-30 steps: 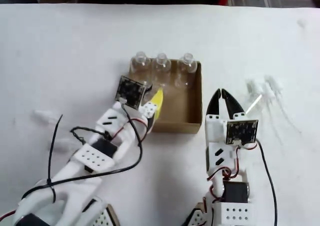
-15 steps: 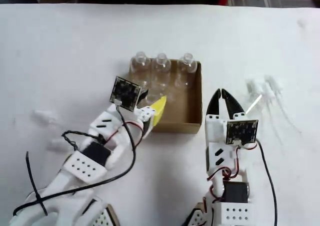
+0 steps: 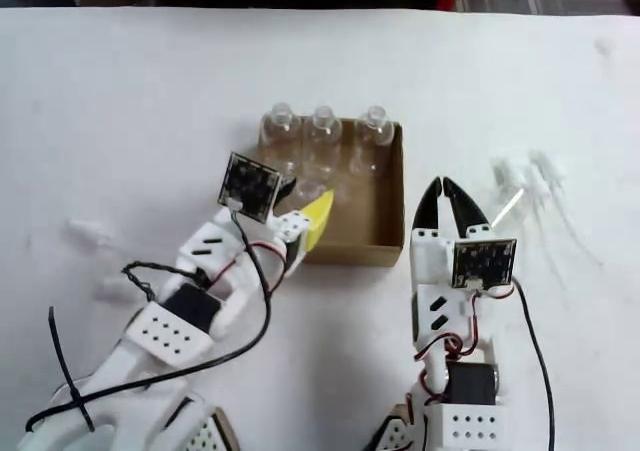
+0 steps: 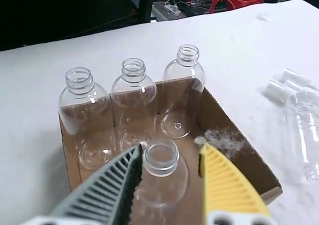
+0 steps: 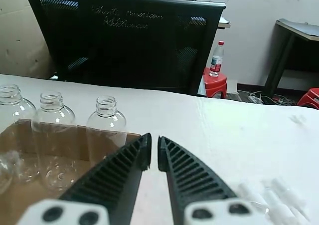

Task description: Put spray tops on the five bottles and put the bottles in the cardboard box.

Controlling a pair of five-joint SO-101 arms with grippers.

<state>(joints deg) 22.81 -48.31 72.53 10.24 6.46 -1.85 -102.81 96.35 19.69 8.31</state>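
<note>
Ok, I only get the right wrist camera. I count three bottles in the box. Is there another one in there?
Observer: Yes, a fourth bottle stands in the cardboard box in front of those three, inside the open left pincer.
Operator: Has it got a top on?
Observer: No, its neck is bare.
Operator: And the last one?
Observer: The fifth bottle lies on its side on the table, outside the box, near the loose spray tops.
</note>
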